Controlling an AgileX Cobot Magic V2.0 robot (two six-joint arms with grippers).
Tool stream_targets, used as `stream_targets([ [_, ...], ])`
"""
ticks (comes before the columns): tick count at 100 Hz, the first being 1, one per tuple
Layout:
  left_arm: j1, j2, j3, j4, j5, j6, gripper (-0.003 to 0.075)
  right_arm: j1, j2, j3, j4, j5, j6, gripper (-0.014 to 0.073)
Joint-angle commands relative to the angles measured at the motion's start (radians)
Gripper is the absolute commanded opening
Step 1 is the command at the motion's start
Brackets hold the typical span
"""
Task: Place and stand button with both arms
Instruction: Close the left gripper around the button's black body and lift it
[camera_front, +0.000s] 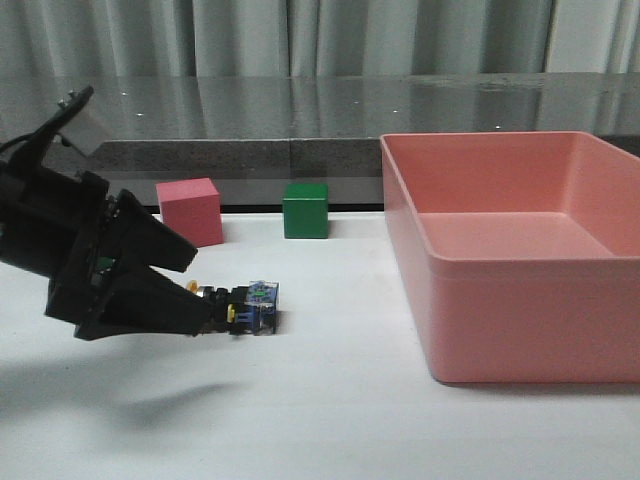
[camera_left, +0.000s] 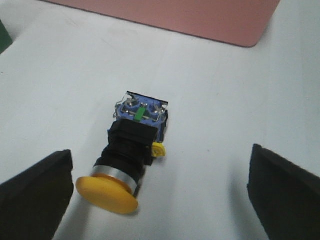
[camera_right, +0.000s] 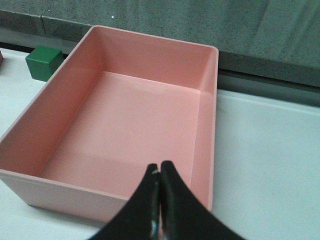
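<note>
The button (camera_left: 131, 155) lies on its side on the white worktop (camera_front: 330, 420), toward the left half, short of the pink cube (camera_front: 189, 211) and green cube (camera_front: 305, 209) at the far edge. Its yellow cap faces the left gripper (camera_left: 160, 192); its blue base block points toward the pink bin (camera_front: 520, 250) on the right.

The left gripper is spread wide, a finger on each side of the button, holding nothing; the cap sits close to one finger (camera_left: 35, 195), well apart from the other.

The right gripper (camera_right: 159, 172) hangs above the near wall of the bin, fingers pressed together, empty.

Judgement: the step in hand is the pick-up. The gripper should be centred over the black body before closing, gripping there, not on the rounded cap, which would likely slip. An off-centre closure risks rolling the part.
</note>
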Motion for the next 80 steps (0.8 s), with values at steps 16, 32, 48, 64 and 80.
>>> stream_targets([
  [16,0.000,0.022,-0.023,-0.099,0.062,0.135,0.0638,-0.006,0.000,-0.029,0.004,-0.069,0.000,-0.0057],
  [32,0.000,0.042,-0.031,-0.122,0.057,0.170,0.0638,-0.006,0.000,-0.029,0.004,-0.069,0.000,-0.0057],
  [48,0.000,0.077,-0.073,-0.124,0.064,0.172,0.0638,-0.006,0.000,-0.029,0.004,-0.069,0.000,-0.0057],
  [64,-0.003,0.086,-0.093,-0.127,0.068,0.172,0.0638,-0.006,0.000,-0.029,0.004,-0.069,0.000,-0.0057],
  [80,-0.023,0.087,-0.093,-0.134,0.030,0.172,0.0638,-0.006,0.000,-0.029,0.004,-0.069,0.000,-0.0057],
])
